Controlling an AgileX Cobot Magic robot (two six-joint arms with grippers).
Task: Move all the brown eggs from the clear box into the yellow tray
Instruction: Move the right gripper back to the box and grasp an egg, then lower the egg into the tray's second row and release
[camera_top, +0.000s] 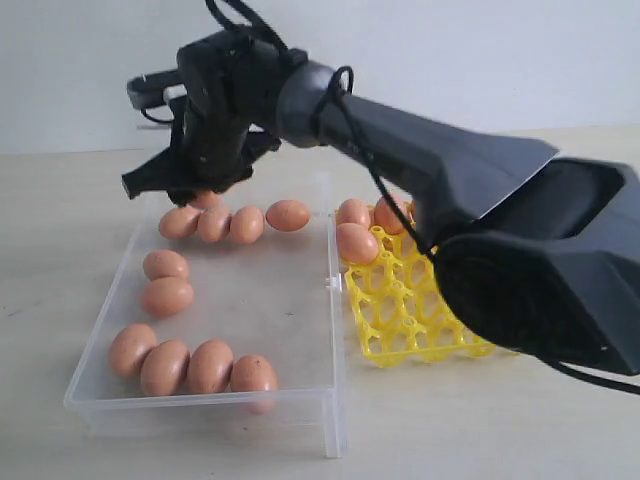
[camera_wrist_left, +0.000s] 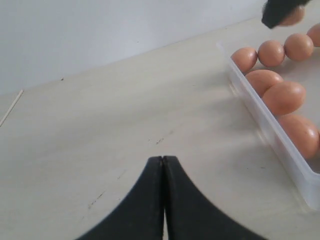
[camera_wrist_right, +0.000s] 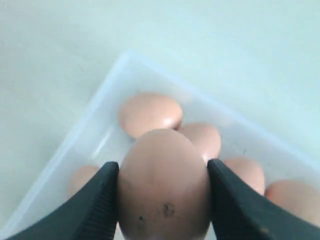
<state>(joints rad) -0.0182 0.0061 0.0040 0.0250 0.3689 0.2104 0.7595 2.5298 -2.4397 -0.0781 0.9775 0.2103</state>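
Right end effector (camera_wrist_right: 162, 165): clasping one brown egg (camera_wrist_right: 162, 186), far left of clear box (camera_top: 200, 412).
Left end effector (camera_wrist_left: 163, 160): closed, empty.
Technique: lift straight, squeeze gently.

A bare lab-like bench: pale tabletop (camera_top: 450, 430) against a plain white wall (camera_top: 450, 50).

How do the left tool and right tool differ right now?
Left tool is shut and empty; right tool grips a brown egg. Left tool hangs over bare table beside the clear box; right tool is over the box's far corner. Both are black.
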